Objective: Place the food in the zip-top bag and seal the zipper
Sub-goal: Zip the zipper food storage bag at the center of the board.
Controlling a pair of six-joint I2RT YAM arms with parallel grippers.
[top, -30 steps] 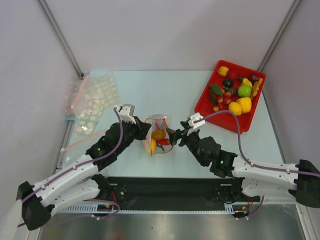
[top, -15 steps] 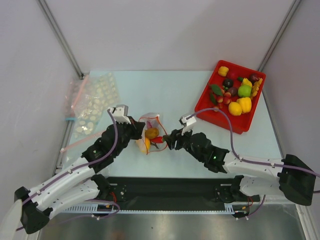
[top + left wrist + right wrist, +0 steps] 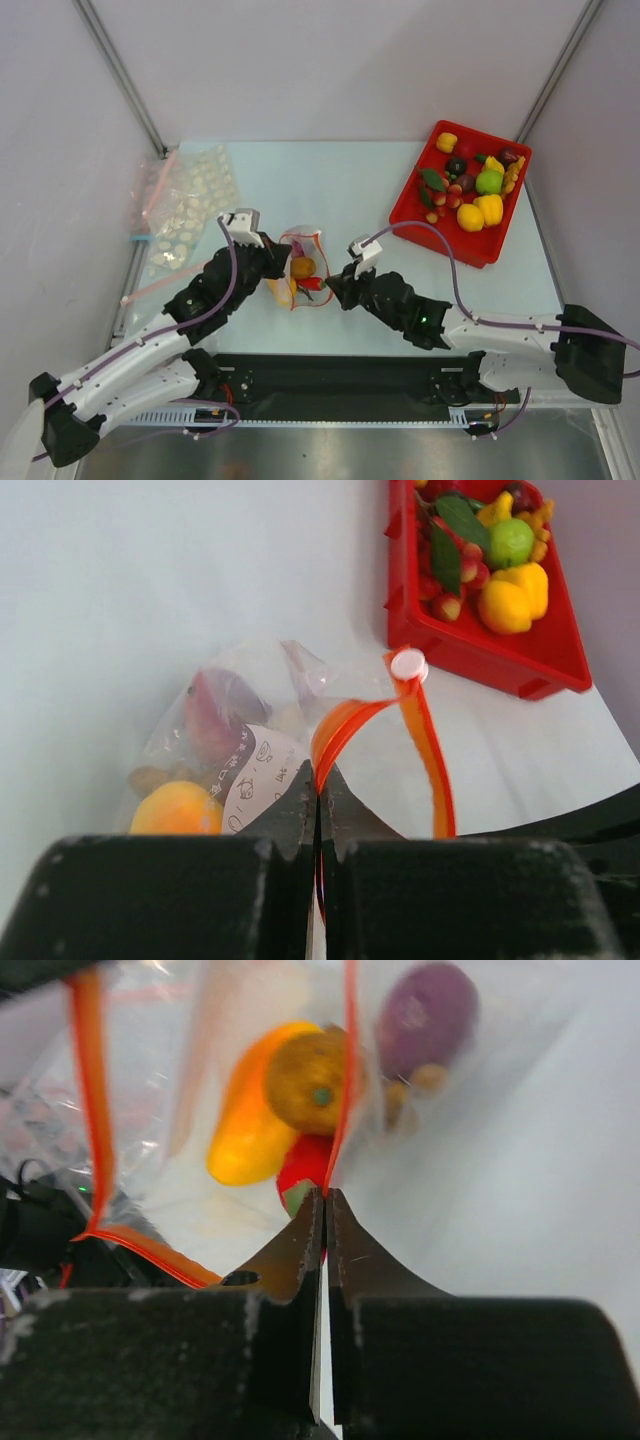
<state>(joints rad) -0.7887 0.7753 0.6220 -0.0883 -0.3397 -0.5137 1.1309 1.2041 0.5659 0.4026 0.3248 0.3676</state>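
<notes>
Grips with the left gripper (image 3: 317,788), jaws pressed together on the red-orange zipper (image 3: 428,755) where the strip runs down between the fingertips. Grips with the right gripper (image 3: 325,1198) just the same, jaws flat against each other on that strip at the opposite side of the mouth.

Holds the zip-top bag (image 3: 301,268) between the two, at the front middle of the table (image 3: 340,180), mouth unsealed and the strip bowing out in a loop. Ends that loop, in the left wrist view, with a small white round tab (image 3: 407,664).

Shows through the clear plastic, from the left wrist, an orange fruit (image 3: 175,808) low beside the finger, a dark red-purple piece (image 3: 215,715) above it and a printed white label (image 3: 262,775).

Shows from the right wrist a round brownish-orange fruit (image 3: 305,1080), a yellow-orange piece (image 3: 240,1150) against it, a red chili (image 3: 303,1172) just beyond the fingertips, a purple piece (image 3: 425,1005) and a brown nut-like cluster (image 3: 415,1085) under it.

Finds more food in the red tray (image 3: 412,218) at the table's far right corner, well apart from the bag: a green fruit (image 3: 489,181) and a yellow fruit (image 3: 489,208) among it.

Finds at the far left edge a heap of dotted clear bags (image 3: 190,205).
</notes>
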